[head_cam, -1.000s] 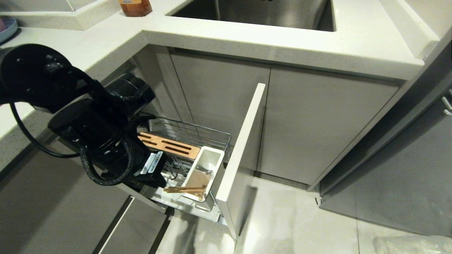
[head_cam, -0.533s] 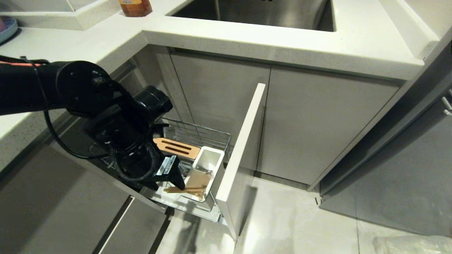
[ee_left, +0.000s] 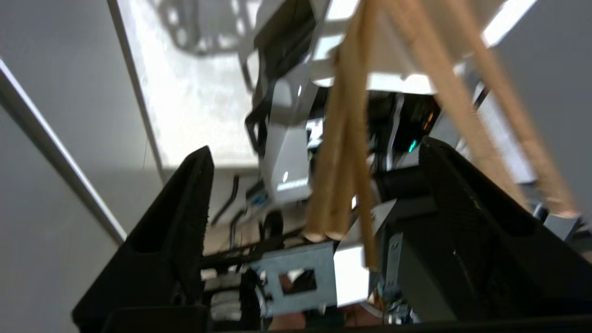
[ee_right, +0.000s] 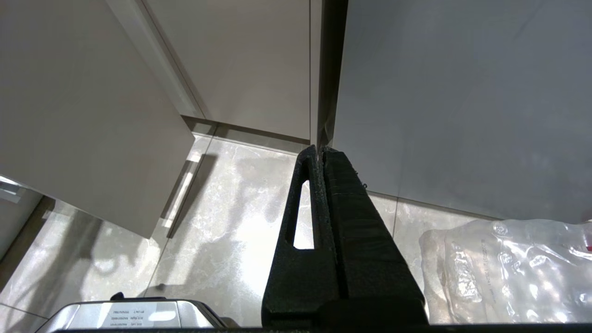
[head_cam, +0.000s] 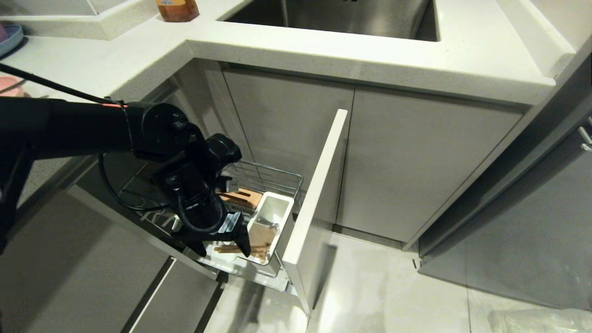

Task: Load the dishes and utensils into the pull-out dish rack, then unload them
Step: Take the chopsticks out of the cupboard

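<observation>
The pull-out dish rack [head_cam: 266, 175] stands pulled out below the counter, with its white utensil box [head_cam: 279, 200] just behind the tall grey front panel [head_cam: 319, 185]. A bunch of wooden chopsticks [head_cam: 259, 251] leans out of that box toward me. My left gripper [head_cam: 221, 247] is open, one finger on each side of the chopsticks' [ee_left: 344, 152] free ends without pinching them. In the left wrist view the left gripper [ee_left: 315, 147] shows wide jaws. A slim metal handle [head_cam: 266, 224] lies inside the box. My right gripper [ee_right: 319, 150] is shut and empty, hanging over the floor.
A slotted wooden block [head_cam: 243, 196] sits in the rack behind my left wrist. The sink [head_cam: 342, 16] and counter [head_cam: 370, 55] are above. A blue plate [head_cam: 10, 37] and a pink dish edge [head_cam: 8, 85] show at far left. A clear plastic bag [ee_right: 508, 268] lies on the floor.
My left arm has swung right and down along the rack to the utensil box. Its gripper now stands open astride the chopsticks' ends. The chopsticks have stayed in the box.
</observation>
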Tool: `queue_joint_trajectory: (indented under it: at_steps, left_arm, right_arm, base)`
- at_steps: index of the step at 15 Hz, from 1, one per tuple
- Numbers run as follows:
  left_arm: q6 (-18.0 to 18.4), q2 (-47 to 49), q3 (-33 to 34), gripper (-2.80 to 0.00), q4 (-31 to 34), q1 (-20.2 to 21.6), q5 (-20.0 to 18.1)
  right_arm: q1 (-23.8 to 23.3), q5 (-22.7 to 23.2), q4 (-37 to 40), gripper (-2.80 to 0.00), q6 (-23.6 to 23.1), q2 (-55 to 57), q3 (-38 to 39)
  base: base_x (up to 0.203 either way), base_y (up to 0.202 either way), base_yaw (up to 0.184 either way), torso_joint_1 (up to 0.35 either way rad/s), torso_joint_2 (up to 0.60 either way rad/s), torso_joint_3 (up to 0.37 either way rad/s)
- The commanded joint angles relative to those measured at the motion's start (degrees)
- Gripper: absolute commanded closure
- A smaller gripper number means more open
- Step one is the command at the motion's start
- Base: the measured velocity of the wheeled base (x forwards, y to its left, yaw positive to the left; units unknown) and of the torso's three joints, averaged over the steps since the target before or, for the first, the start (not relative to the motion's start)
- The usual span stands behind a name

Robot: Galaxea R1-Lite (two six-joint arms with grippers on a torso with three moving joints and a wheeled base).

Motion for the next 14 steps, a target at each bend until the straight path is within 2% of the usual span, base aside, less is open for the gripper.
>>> queue_joint_trajectory:
  at_steps: [1, 4, 6, 8, 10, 14]
  left_arm:
    - [0.9, 2.5, -1.0, -2.8, 1.4, 0.5, -0.2]
    - [3.0, 3.8, -1.5, -2.8, 2.3, 0.9, -0.9]
    - [5.3, 5.5, -3.8, -2.8, 5.7, 0.9, -0.9]
    - [5.9, 7.5, -5.4, -2.8, 7.9, 1.0, -0.9]
    - [7.2, 8.5, -6.5, -2.8, 7.5, 1.2, -1.0]
    - [7.2, 10.7, -11.4, -2.8, 7.6, 1.0, -0.8]
  right_arm:
    - [0.0, 0.0, 0.0, 0.0, 0.0, 0.0, 0.2]
    - [0.1, 0.0, 0.0, 0.0, 0.0, 0.0, 0.2]
    - [0.0, 0.0, 0.0, 0.0, 0.0, 0.0, 0.2]
    - [0.1, 0.0, 0.0, 0.0, 0.0, 0.0, 0.2]
    - [0.1, 0.0, 0.0, 0.0, 0.0, 0.0, 0.2]
    - [0.0, 0.0, 0.0, 0.0, 0.0, 0.0, 0.2]
  base:
    - [0.0, 0.0, 0.0, 0.0, 0.0, 0.0]
    - [0.0, 0.0, 0.0, 0.0, 0.0, 0.0]
    - [0.0, 0.0, 0.0, 0.0, 0.0, 0.0]
    - [0.0, 0.0, 0.0, 0.0, 0.0, 0.0]
    - [0.0, 0.0, 0.0, 0.0, 0.0, 0.0]
    - [0.0, 0.0, 0.0, 0.0, 0.0, 0.0]
